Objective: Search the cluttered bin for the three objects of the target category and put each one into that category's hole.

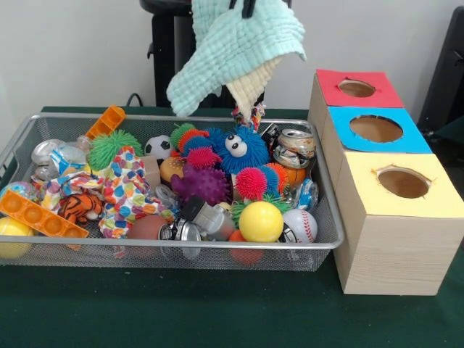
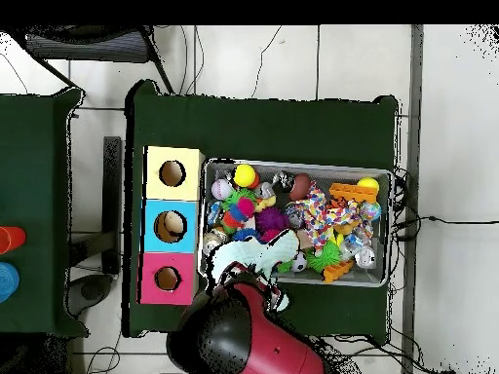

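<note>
The tiger toy point(image 1: 80, 207) lies at the lower left of the front frame inside the bin point(image 1: 217, 255), beside a patterned cloth point(image 1: 127, 190), so at least that target is not yet in the red hole point(image 1: 356, 88) at the upper right. I see no cream toy, and whether anything has already been dropped in cannot be told. The gripper point(image 1: 243, 9) sits at the top centre clamped on a mint cloth point(image 1: 232, 54), which hangs above the bin's far rim; it looks like clutter lifted aside, so the search seems early.
</note>
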Controlling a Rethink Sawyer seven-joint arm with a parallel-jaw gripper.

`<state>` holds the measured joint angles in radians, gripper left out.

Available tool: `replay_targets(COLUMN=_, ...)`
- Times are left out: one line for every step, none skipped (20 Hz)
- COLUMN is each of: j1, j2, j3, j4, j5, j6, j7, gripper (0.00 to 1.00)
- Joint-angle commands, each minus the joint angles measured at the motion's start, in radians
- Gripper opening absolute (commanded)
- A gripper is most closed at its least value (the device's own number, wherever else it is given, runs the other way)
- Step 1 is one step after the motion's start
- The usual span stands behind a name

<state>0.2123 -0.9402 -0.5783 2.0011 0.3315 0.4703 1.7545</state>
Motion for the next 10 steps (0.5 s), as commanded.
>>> replay_targets(j1=-0.03, j2=0.019, j3=0.096, j4=-0.022, j5=0.019, j6=0.001, j7=0.195, gripper=0.0)
replay_targets(j1=-0.037, j2=0.025, j3=0.098, j4=-0.029, j5=0.013, j6=-0.009, j7=0.186, gripper=0.0)
replay_targets(j1=-0.044, j2=0.031, j3=0.1, j4=-0.035, j5=0.007, j6=-0.018, j7=0.178, gripper=0.0)
replay_targets(j1=-0.056, j2=0.038, j3=0.105, j4=-0.044, j5=0.001, j6=-0.023, j7=0.165, gripper=0.0)
replay_targets(j1=-0.074, j2=0.051, j3=0.109, j4=-0.056, j5=-0.011, j6=-0.034, j7=0.146, gripper=0.0)
replay_targets(j1=-0.092, j2=0.063, j3=0.114, j4=-0.068, j5=-0.022, j6=-0.044, j7=0.126, gripper=0.0)
replay_targets(j1=-0.121, j2=0.073, j3=0.127, j4=-0.078, j5=-0.034, j6=-0.057, j7=0.098, gripper=0.0)
replay_targets(j1=-0.14, j2=0.075, j3=0.137, j4=-0.079, j5=-0.037, j6=-0.064, j7=0.086, gripper=0.0)
replay_targets(j1=-0.158, j2=0.081, j3=0.142, j4=-0.089, j5=-0.047, j6=-0.073, j7=0.073, gripper=0.0)
replay_targets(j1=-0.168, j2=0.083, j3=0.143, j4=-0.095, j5=-0.053, j6=-0.076, j7=0.069, gripper=0.0)
